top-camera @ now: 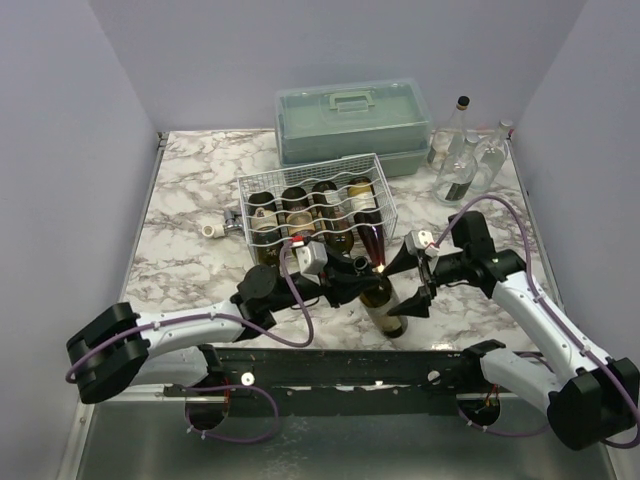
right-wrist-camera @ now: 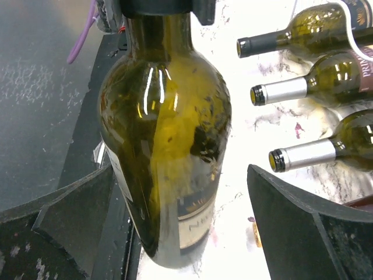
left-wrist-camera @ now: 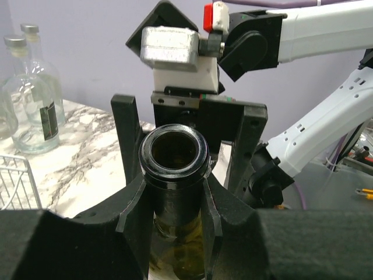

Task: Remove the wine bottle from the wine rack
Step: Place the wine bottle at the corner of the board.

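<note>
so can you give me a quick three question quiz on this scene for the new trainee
1. Which gripper is shut on the neck of the wine bottle?
2. True or false: the right gripper is clamped on the bottle's body.
3. What sits beyond the wine rack, toward the back wall? A) grey-green case B) red bucket C) cardboard box

Key: 1 the left gripper; 2 false, it is open, with a clear gap on one side of the glass; 3 A.
</note>
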You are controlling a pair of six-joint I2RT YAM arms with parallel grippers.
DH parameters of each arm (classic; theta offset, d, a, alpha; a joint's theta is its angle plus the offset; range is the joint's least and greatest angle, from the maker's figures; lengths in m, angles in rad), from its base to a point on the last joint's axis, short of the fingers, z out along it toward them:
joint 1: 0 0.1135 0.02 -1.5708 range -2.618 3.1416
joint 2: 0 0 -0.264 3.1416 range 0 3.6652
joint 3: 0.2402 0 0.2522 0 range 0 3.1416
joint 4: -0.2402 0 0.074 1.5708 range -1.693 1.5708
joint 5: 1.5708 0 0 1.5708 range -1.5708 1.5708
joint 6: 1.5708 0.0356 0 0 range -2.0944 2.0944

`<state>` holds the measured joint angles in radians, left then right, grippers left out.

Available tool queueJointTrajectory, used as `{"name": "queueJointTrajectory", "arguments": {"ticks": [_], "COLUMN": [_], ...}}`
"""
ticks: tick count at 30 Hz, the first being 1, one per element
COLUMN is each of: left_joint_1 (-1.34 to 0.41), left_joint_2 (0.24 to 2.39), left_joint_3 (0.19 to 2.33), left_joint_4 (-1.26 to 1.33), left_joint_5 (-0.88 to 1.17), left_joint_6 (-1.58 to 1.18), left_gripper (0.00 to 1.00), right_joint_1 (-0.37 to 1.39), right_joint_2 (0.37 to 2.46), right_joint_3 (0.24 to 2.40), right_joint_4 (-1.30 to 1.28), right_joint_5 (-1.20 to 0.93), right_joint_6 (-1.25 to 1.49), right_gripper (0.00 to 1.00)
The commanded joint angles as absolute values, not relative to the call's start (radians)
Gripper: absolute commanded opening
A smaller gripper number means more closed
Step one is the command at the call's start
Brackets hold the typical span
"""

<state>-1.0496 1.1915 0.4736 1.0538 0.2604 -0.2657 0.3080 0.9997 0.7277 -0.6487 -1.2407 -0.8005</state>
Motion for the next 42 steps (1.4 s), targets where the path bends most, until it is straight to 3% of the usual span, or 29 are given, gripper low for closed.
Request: {"name": "queueJointTrajectory", "arguments": {"ticks": [1, 22, 42], "left_joint_1": [-1.053, -0.986, -0.93], "left_joint_2": [1.051, 0.707, 0.599], "left_joint_3": [0.476, 0.664, 0.819], "left_joint_4": [1.015, 0.186, -0.166], "left_joint_5": [0.218, 0.213, 0.141], "left_joint_6": [-0.263, -0.238, -0.169], "left_gripper": [0.0, 0.0, 0.0], "right_joint_1": [0.286, 0.236, 0.176], "right_joint_2": [0.981, 0.965, 0.943], "right_joint_3": [0.786, 0.851, 0.805], "right_joint_4": [-0.715, -0.739, -0.641], "right_joint_5": [-1.283, -1.213, -1.074], "right_joint_6": [-0.827, -0.804, -0.678], "right_gripper": [0.99, 0.99, 0.99]}}
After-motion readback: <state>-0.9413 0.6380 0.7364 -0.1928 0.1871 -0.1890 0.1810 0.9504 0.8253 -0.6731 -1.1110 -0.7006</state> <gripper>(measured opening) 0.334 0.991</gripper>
